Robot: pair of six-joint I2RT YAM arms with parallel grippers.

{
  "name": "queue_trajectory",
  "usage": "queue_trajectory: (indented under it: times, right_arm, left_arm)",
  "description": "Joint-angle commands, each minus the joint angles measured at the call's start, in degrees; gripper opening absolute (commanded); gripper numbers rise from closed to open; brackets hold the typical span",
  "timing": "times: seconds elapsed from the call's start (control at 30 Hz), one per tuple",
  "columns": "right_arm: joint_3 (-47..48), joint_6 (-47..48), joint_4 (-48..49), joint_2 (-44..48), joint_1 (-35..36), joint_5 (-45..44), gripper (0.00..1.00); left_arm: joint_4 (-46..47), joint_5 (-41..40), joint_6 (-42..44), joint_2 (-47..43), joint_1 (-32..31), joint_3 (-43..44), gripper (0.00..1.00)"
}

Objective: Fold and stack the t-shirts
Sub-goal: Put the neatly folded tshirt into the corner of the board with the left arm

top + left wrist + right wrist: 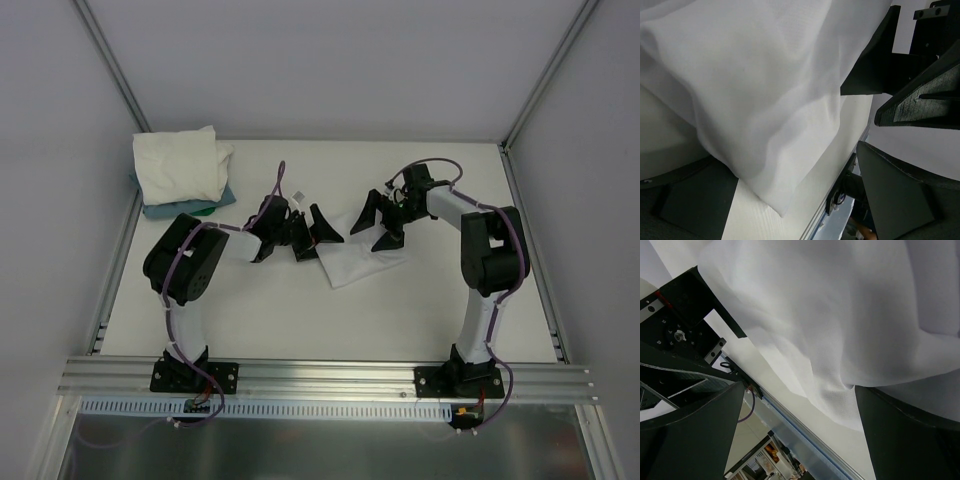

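Note:
A folded white t-shirt [362, 264] lies mid-table, and fills both wrist views as soft creased cloth [755, 90] [840, 315]. My left gripper [318, 244] stands open at its left edge; a corner of the shirt hangs between the spread fingers [695, 200], which do not pinch it. My right gripper [374, 234] is open over the shirt's far edge, with a fold of cloth drooping against one finger [910, 440]. More white t-shirts [182, 165] are heaped at the back left corner.
The heap rests on a small teal-blue flat item [190, 208]. Grey walls and aluminium posts close in the table at the back and sides. A metal rail [330, 378] runs along the near edge by the arm bases. The two grippers face each other closely.

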State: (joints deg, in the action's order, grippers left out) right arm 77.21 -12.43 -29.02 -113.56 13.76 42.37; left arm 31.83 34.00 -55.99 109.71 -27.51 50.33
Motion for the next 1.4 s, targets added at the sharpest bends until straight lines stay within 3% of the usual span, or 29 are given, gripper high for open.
queue_trajectory:
  times: [0.0, 0.53, 0.8, 1.13, 1.37]
  right_arm:
    - [1.5, 0.4, -0.5, -0.1, 0.1, 0.9, 1.0]
    - [0.3, 0.9, -0.9, 0.6, 0.1, 0.3, 0.99]
    - [-1.3, 1.1, -0.1, 1.2, 0.1, 0.2, 0.99]
    - [-1.4, 1.2, 0.1, 1.5, 0.1, 0.3, 1.0]
    - [-1.3, 1.4, -0.6, 2.3, 0.1, -0.1, 0.99]
  left_arm:
    - [-5.6, -2.4, 2.5, 3.1, -1.5, 1.3, 0.99]
    - [-9.4, -0.8, 5.2, 3.0, -1.7, 3.0, 0.99]
    - [-21.4, -2.5, 13.3, -4.0, -1.1, 1.1, 0.99]
    - [-17.4, -3.5, 9.8, -6.2, -1.3, -5.8, 0.99]
    - [-11.8, -3.9, 7.2, -0.4, -2.2, -4.7, 0.99]
